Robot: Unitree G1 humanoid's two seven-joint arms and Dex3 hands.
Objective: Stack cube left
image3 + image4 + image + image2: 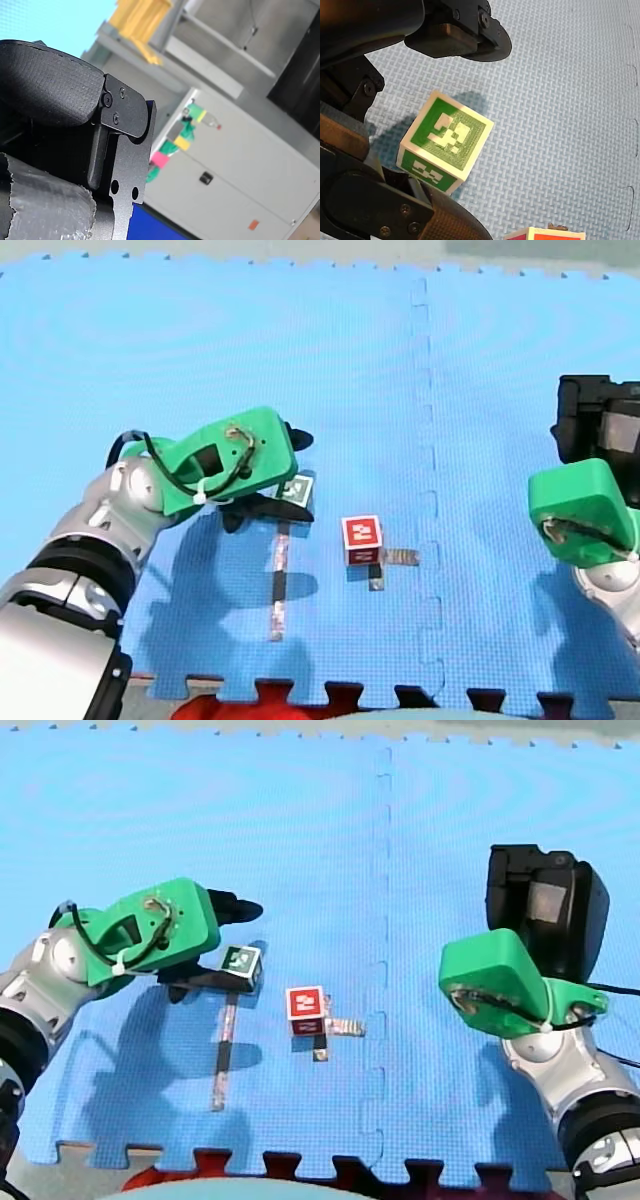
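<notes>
A green cube [297,490] with a white pattern sits left of centre on the blue mat, slightly tilted in the second wrist view [447,142]. My left hand [295,472] reaches in from the left and brackets it. The lower fingers [420,210] touch the cube's near side, while the upper finger [465,42] stands clear of it. A red cube [361,538] with a white mark stands alone on the mat a short way right of the green one. My right hand [540,905] is raised at the far right and holds nothing.
Two strips of grey tape lie on the mat, a long one [278,580] below the green cube and a short one [400,557] beside the red cube. A mat seam [430,490] runs front to back. A red object [230,708] lies past the mat's front edge.
</notes>
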